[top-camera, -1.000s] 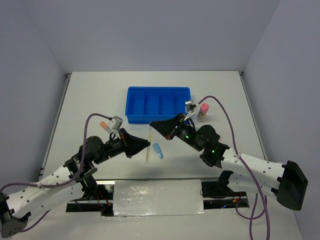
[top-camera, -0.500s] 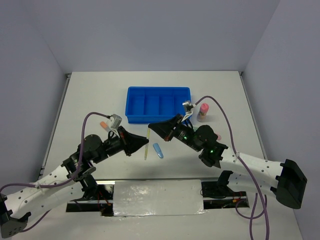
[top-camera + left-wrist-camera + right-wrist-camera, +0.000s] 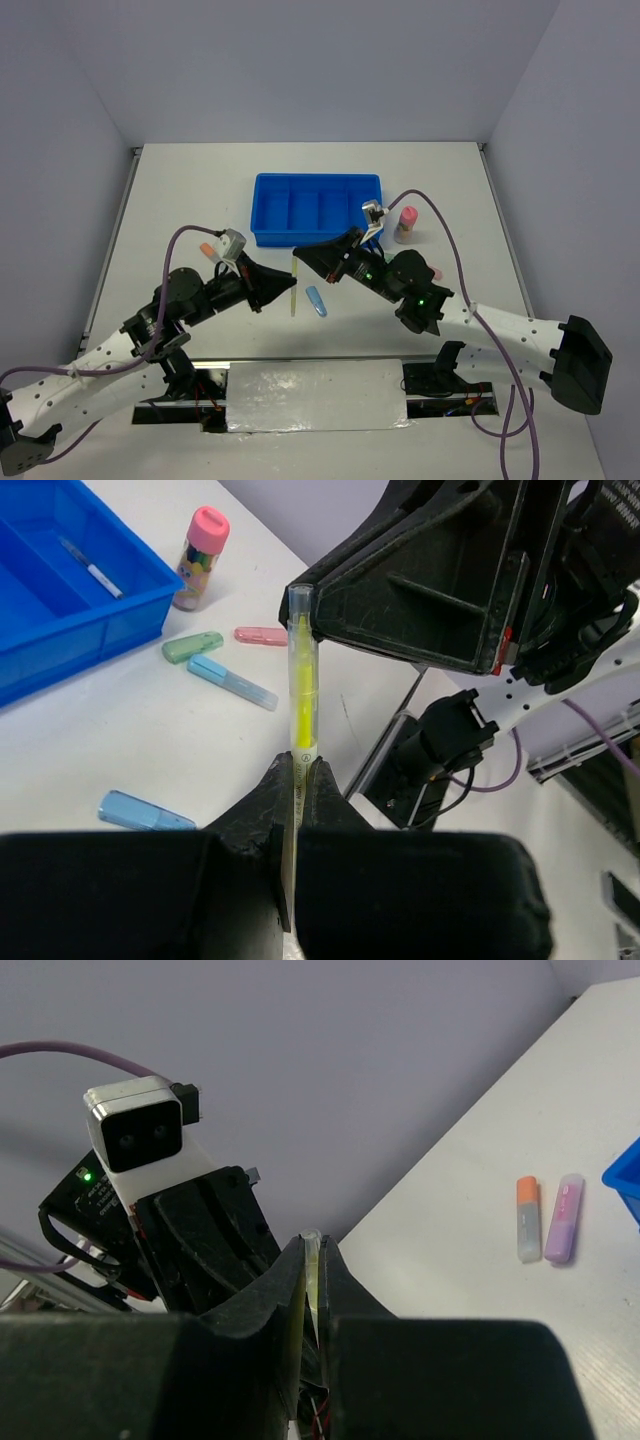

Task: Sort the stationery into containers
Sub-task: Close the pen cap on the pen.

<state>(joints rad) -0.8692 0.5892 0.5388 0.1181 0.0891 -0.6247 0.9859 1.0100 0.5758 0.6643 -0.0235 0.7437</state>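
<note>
Status: handover in progress, mid-air, between the centre of the surface point(image 3: 180, 190) and its near edge.

Change over the last sec: the right tool point(image 3: 300, 256) has moved slightly toward the left side. Its tip already met, and still meets, the far end of the yellow pen point(image 3: 293, 306). The left tool point(image 3: 290, 286) shifted only slightly and has the pen pinched near its lower half, pen clear of the surface.

Right tool state: on the right wrist cam the pen sits in the narrow slot between the fingers point(image 3: 285, 1290). I can't tell whether they actually bear on it.

Meaning for the task: my read is that the pen is being passed L to R. It is not sorted yet. The blue tray point(image 3: 270, 238) sits just beyond, toward the far edge, with one thin white pen point(image 3: 90, 568) in a compartment.

Still loose on the surface:
- a blue marker point(image 3: 316, 301) beside the handover
- the glue stick point(image 3: 406, 224) upright off the tray's right end
- orange point(image 3: 527, 1218) and purple point(image 3: 560, 1218) markers side by side toward the left edge

Risk: a drop if the left tool lets go before the right has a firm hold.
</note>
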